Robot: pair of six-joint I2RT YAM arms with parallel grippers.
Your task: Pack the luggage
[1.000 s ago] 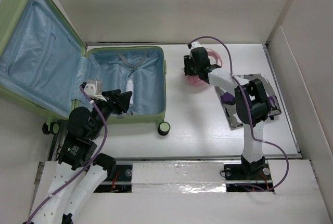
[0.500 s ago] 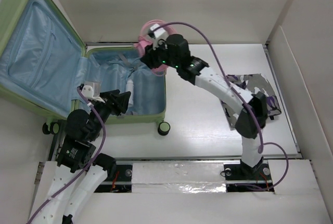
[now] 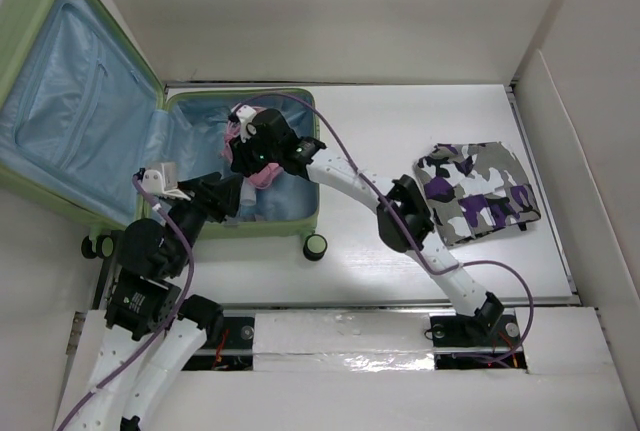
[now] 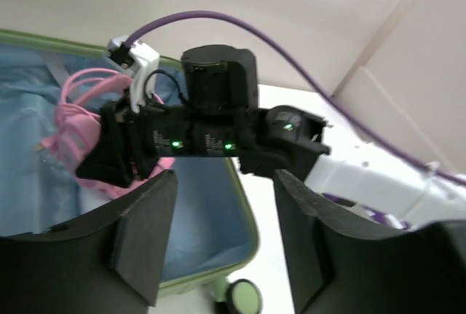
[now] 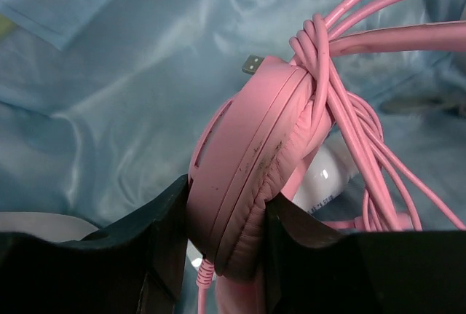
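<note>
Your right fingers (image 5: 156, 256) clench the headset (image 5: 247, 175) above the luggage (image 3: 280, 223); left fingers (image 4: 145, 234) gape empty. Looped cable (image 5: 364, 110) may snag on release.

The luggage (image 3: 282, 223) is a large light-green hard-shell suitcase, lying open at the far left of the table. Its base rests flat with the cavity facing up. The lid (image 3: 22, 26) stands raised from the base's left side and leans away to the far left, its inside showing. Light blue fabric lining (image 3: 200, 136) covers both halves and is rumpled in the base. Small black caster wheels sit along the near edge, one at the right corner (image 3: 315, 246) and one at the left (image 3: 98, 246).
</note>
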